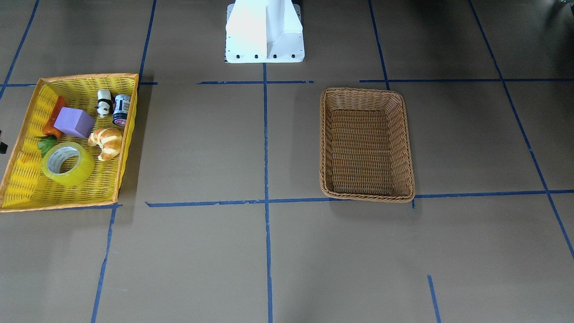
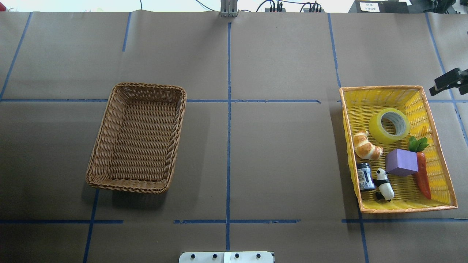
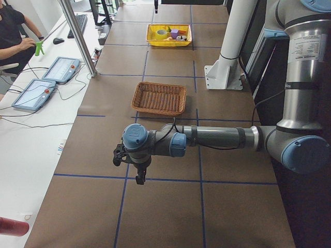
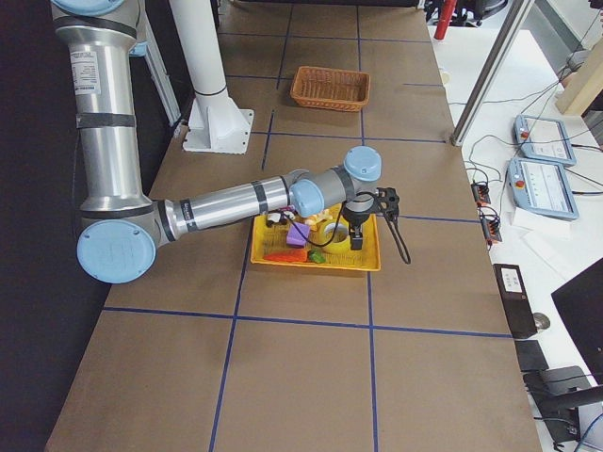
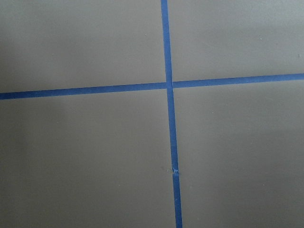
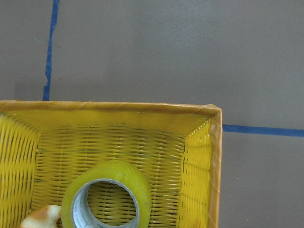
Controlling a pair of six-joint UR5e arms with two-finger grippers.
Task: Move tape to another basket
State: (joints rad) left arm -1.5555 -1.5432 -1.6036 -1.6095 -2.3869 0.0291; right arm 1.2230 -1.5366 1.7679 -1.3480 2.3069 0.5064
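The tape (image 1: 68, 164), a yellow translucent roll with a white core, lies flat in the shallow yellow tray (image 1: 27, 179). It also shows in the overhead view (image 2: 389, 125) and at the bottom of the right wrist view (image 6: 107, 199). The brown wicker basket (image 2: 146, 87) stands empty on the table's other half, also seen in the front-facing view (image 1: 364, 196). My right gripper (image 4: 356, 241) hangs over the tray's outer side near the tape; I cannot tell whether it is open. My left gripper (image 3: 138, 175) hangs over bare table far from the basket; I cannot tell its state.
The tray also holds a croissant (image 2: 365, 146), a purple block (image 2: 401, 162), a carrot (image 2: 422, 177), a panda figure (image 2: 384, 184) and a small dark jar (image 2: 365, 176). The white robot base (image 1: 264, 31) stands at mid-table. A person (image 3: 13, 36) sits beside the table.
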